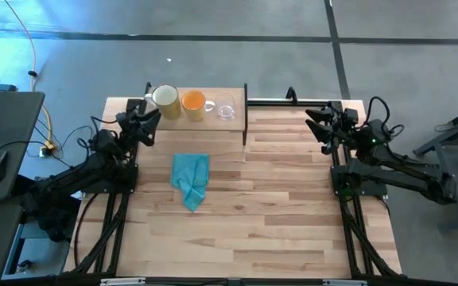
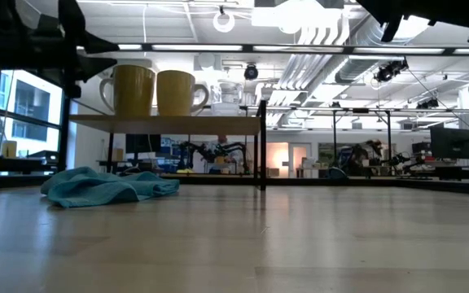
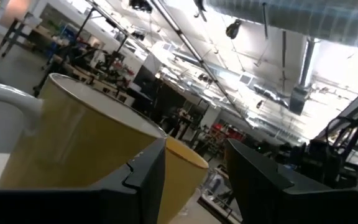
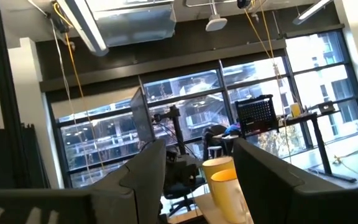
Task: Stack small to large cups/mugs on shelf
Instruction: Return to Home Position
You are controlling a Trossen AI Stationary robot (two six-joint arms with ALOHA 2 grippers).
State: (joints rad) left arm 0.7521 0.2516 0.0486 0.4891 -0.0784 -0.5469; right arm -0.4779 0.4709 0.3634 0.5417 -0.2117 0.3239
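Yellow mug (image 1: 165,97), orange mug (image 1: 193,102) and glass (image 1: 227,110) sit in a row on the shelf (image 1: 237,95). Left gripper (image 1: 150,120) hangs just beside the yellow mug, fingers spread, empty. Right gripper (image 1: 322,127) is likewise spread, well apart. A careless left swing could clip that mug.

Left gripper (image 1: 145,119) and right gripper (image 1: 320,124) both showing dark, near black. Mug (image 1: 164,98) just ahead of left gripper showing mustard yellow, white inside. Next mug (image 1: 193,103) beyond it showing orange, brighter inside. Glass cup (image 1: 227,110), farthest of three from left gripper, showing clear, colourless. Shelf (image 1: 209,132) showing smooth pale wood, black frame edging it. Cloth (image 1: 191,179), nearer left gripper than right, showing plain teal. Worktop (image 1: 285,214) showing striped light and darker planks.
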